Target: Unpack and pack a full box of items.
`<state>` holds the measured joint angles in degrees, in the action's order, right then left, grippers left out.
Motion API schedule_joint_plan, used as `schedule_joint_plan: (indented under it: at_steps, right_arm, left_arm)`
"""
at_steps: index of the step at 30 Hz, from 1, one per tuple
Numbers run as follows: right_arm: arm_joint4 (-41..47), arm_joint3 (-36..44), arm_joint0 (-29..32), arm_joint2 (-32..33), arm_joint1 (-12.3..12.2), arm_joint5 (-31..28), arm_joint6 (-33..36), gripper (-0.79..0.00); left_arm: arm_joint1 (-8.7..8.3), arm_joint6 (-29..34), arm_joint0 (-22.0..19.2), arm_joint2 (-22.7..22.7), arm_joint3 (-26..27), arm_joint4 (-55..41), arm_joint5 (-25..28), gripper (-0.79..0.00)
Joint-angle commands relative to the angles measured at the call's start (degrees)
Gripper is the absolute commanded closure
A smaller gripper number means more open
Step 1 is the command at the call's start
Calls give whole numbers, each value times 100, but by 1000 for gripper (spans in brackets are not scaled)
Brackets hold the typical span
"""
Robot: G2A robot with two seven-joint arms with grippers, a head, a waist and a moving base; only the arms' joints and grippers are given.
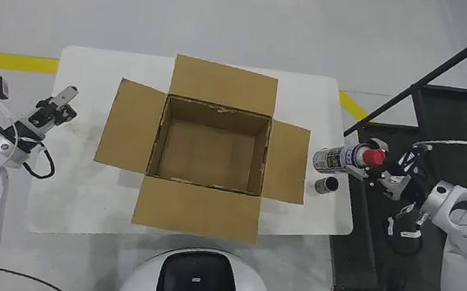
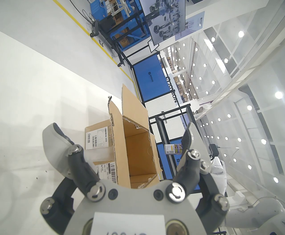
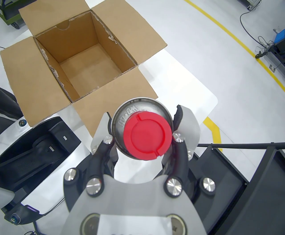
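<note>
An open cardboard box (image 1: 212,154) sits in the middle of the white table (image 1: 69,196), flaps folded out, with nothing visible inside (image 3: 89,64). My right gripper (image 1: 380,170) hovers over the table's right edge, shut on a silver spray can (image 1: 343,157) with a red cap (image 3: 147,136), held sideways. A small silver cylinder (image 1: 327,185) stands on the table just below the can. My left gripper (image 1: 63,100) is open near the table's left edge, apart from the box (image 2: 135,153), nothing between its fingers (image 2: 59,138).
A black metal cart (image 1: 443,154) stands right of the table, under my right arm. Bare tabletop lies left of the box and along the front edge. A yellow floor line (image 1: 7,61) runs behind the table.
</note>
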<state>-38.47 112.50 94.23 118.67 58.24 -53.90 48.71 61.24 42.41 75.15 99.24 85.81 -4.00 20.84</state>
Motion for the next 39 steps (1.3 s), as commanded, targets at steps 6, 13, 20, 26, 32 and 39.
schedule_joint_plan:
  at_steps: [6,13,20,26,32,39]
  right_arm:
    - [-496,-201,886,306,-31,-410,-484,0]
    - [-1641,-535,1476,-123,-7,-394,-1555,0]
    - [-3302,-1120,1266,-752,62,330,-2905,0]
    - [-4144,-1677,1052,-1235,96,961,-3841,0]
    - [-4164,-2061,899,-1467,105,1093,-3991,0]
    - [-3842,-2132,876,-1409,85,957,-3948,-785]
  left_arm:
    - [0,0,0,0,0,0,0,-785]
    - [0,0,0,0,0,0,0,-785]
    - [0,0,0,0,0,0,0,-785]
    - [0,0,0,0,0,0,0,-785]
    - [0,0,0,0,0,0,0,-785]
    - [0,0,0,0,0,0,0,-785]
